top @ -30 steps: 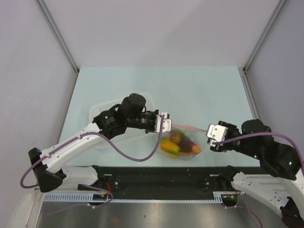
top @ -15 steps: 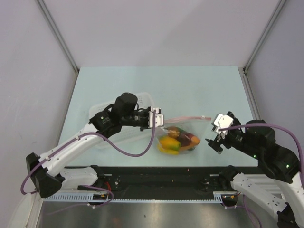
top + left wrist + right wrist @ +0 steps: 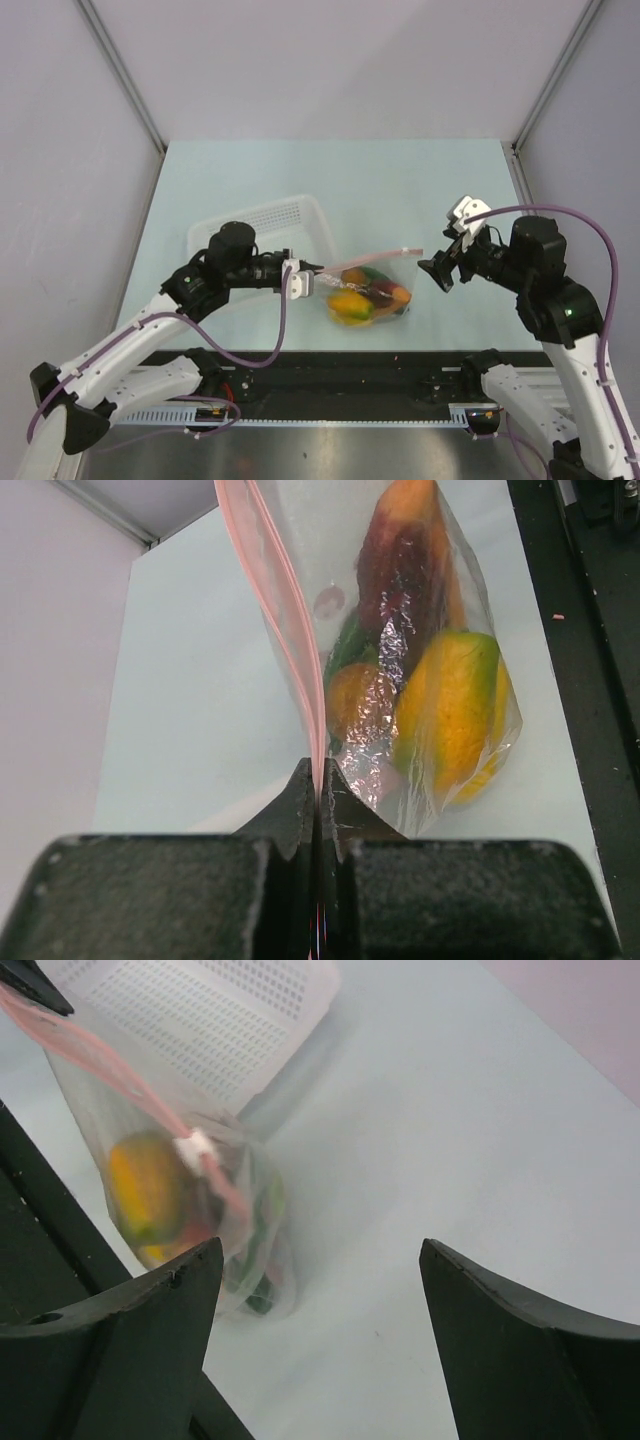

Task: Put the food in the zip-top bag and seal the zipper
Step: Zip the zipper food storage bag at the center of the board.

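The clear zip-top bag [image 3: 372,292] hangs over the table's front middle with the food [image 3: 352,303] inside: a yellow-orange fruit [image 3: 455,710], a reddish-brown piece [image 3: 400,580] and green bits. My left gripper [image 3: 300,276] is shut on the left end of the pink zipper [image 3: 365,259]; the left wrist view shows the strip [image 3: 285,610] pinched between the closed jaws [image 3: 318,780]. My right gripper [image 3: 450,245] stands open just right of the bag, touching nothing. In the right wrist view [image 3: 320,1250] the bag [image 3: 190,1200] lies ahead to the left, with a white slider [image 3: 195,1148] on the zipper.
The white slotted basket [image 3: 270,213] sits behind the left arm, close to the bag, and shows in the right wrist view [image 3: 200,1020]. The black front rail [image 3: 330,365] runs just below the bag. Grey walls close the table's sides and back.
My right gripper opened, let go of the bag's right end and moved toward the back of the table and slightly left. My left gripper pulled leftward with the zipper end, shifting the bag left.
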{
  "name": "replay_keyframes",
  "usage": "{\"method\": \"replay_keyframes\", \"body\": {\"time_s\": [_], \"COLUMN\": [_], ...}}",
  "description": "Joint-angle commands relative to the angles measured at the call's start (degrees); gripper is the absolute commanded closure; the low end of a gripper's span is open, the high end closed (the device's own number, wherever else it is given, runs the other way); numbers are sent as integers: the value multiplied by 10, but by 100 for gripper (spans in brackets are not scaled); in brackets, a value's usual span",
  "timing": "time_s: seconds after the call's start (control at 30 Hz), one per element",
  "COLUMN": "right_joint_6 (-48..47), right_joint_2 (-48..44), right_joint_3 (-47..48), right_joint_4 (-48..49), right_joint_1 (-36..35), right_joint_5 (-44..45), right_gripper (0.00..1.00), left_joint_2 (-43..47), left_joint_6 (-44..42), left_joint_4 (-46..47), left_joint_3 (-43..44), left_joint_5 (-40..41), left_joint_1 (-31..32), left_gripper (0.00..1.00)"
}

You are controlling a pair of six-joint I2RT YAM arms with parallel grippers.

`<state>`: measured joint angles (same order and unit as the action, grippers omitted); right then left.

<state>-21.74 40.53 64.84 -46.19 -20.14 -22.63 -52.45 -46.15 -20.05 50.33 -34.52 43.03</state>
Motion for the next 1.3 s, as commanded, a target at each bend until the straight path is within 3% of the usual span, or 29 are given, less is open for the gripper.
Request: {"method": "replay_keyframes", "body": {"time_s": [0.0,0.13,0.3,0.53,0.63,0.7,0.8,0.83,0.9,0.93,1.03,1.13,1.27], "right_joint_6": [-56,-127,-198,-240,-233,-229,-235,-238,-245,-248,-268,-284,-280], "right_joint_2": [44,67,54,56,55,58,60,60,54,49,29,10,1], "right_joint_3": [41,74,65,42,35,33,35,35,35,35,21,7,4], "right_joint_4": [9,-61,-118,-108,-81,-70,-73,-74,-72,-71,-53,-36,-21], "right_joint_1": [78,103,99,92,90,85,75,71,62,58,41,26,6], "right_joint_5": [-183,-273,-291,-266,-266,-266,-261,-260,-254,-247,-223,-204,-188], "right_gripper": [18,25,32,65,75,76,89,100,100,100,100,100,100], "left_joint_2": [17,2,-6,-6,-7,-12,-23,-29,-35,-39,-48,-82,-143], "left_joint_6": [-38,-25,-8,-1,-4,-6,-2,2,14,24,68,120,136], "left_joint_4": [20,25,41,50,46,39,28,26,7,5,-9,-29,-82], "left_joint_3": [-13,-8,-12,-14,-10,-3,12,17,40,49,106,189,277], "left_joint_5": [-20,-17,-15,-16,-18,-19,-20,-20,-23,-23,-43,-54,14], "left_joint_1": [-3,-3,-4,-4,-4,-4,-4,-4,-4,-4,-4,8,86], "left_gripper": [100,100,100,100,100,100,99,89,73,57,37,32,32]}}
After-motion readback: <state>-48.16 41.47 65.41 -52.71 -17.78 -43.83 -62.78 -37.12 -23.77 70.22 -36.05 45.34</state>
